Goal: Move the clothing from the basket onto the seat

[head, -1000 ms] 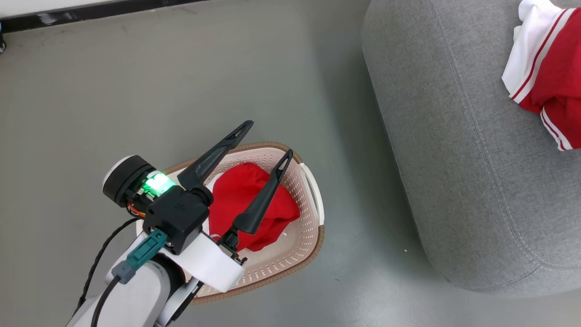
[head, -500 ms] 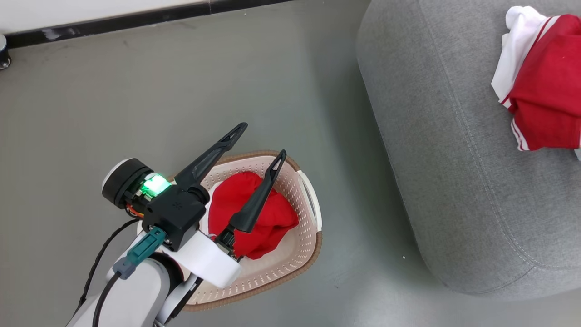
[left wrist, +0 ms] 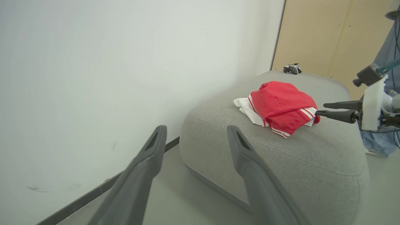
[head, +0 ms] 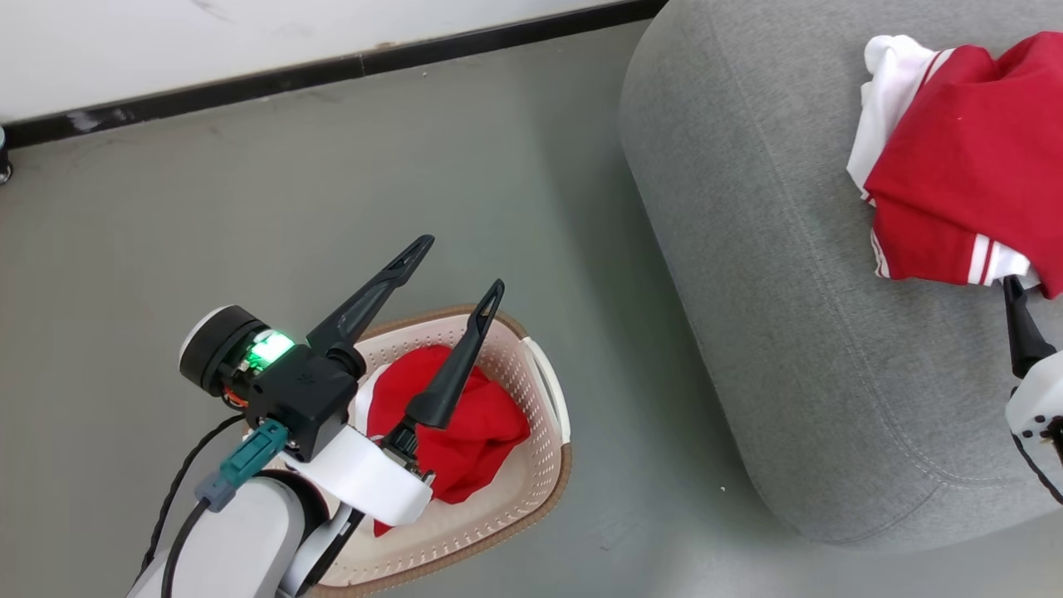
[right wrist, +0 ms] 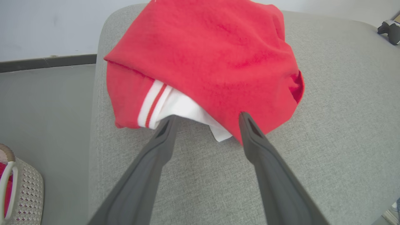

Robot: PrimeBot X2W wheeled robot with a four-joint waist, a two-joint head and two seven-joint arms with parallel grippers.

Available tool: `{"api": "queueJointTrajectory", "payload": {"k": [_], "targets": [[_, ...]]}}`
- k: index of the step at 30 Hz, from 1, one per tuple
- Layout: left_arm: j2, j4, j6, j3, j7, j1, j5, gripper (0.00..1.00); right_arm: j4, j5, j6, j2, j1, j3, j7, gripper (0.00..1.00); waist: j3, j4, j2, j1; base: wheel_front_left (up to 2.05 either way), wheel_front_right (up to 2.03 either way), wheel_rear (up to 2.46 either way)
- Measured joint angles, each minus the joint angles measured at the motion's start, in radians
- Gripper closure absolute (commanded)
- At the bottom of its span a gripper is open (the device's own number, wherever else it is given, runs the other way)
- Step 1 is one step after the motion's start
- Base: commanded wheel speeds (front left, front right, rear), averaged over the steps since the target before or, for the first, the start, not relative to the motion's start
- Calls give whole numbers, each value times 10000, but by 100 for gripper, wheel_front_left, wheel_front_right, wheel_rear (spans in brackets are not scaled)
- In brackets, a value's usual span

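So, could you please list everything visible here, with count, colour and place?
cream-white perforated plastic laundry basket: one, cream with brown rim, on the floor.
large grey woven-fabric sofa: one, grey, right of the basket.
bright red fabric garment with white striped trim: one, red and white, bunched on the sofa.
red fabric heap: one, red, inside the basket.
small dark gadget: one, grey-black, sofa's far end.
left pincer: one, dark, open, above the basket.
right pincer: one, dark, open, tips at the sofa garment's edge.

Left tool point(head: 459, 264) at 7 o'clock in head view, fingers spread wide, pointing to 1 o'clock. Right tool point(right wrist: 207, 118) at 4 o'clock, fingers parted, pointing to 12 o'clock.
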Motion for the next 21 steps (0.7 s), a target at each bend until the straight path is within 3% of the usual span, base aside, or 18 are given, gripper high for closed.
{"api": "queueJointTrajectory", "payload": {"k": [7, 21], "targets": [[81, 184, 13, 148, -128, 193, -42, 0, -692, 65, 0, -290, 75, 222, -100, 0, -313, -219, 0, 0, 0, 0, 0], [-77, 568, 717, 825, -654, 1143, -462, 0, -2328, 48, 0, -205, 18, 1432, -196, 0, -1214, -233, 0, 0, 0, 0, 0]]}}
